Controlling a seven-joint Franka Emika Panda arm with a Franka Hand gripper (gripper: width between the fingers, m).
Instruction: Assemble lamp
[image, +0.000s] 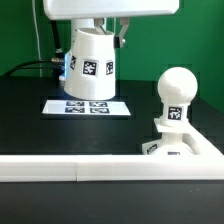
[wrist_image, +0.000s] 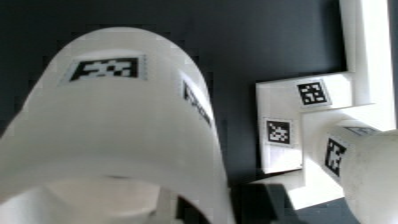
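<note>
The tapered white shade (image: 91, 68) with square tags hangs slightly tilted in my gripper (image: 95, 30), which is shut on its narrow top end. Its wide end is just over the far edge of the marker board (image: 88, 106). The ball-topped bulb (image: 177, 94) stands upright on the stepped square base (image: 178, 148) at the exterior view's right. In the wrist view the shade (wrist_image: 125, 120) fills most of the picture, with the base (wrist_image: 311, 95) and the bulb (wrist_image: 365, 150) beside it. My fingertips show at the bottom there.
Long white bars (image: 60, 170) run along the front of the black table and meet another bar (image: 214, 150) behind the base at the exterior view's right. A green wall stands at the back. Cables lie at the back on the exterior view's left.
</note>
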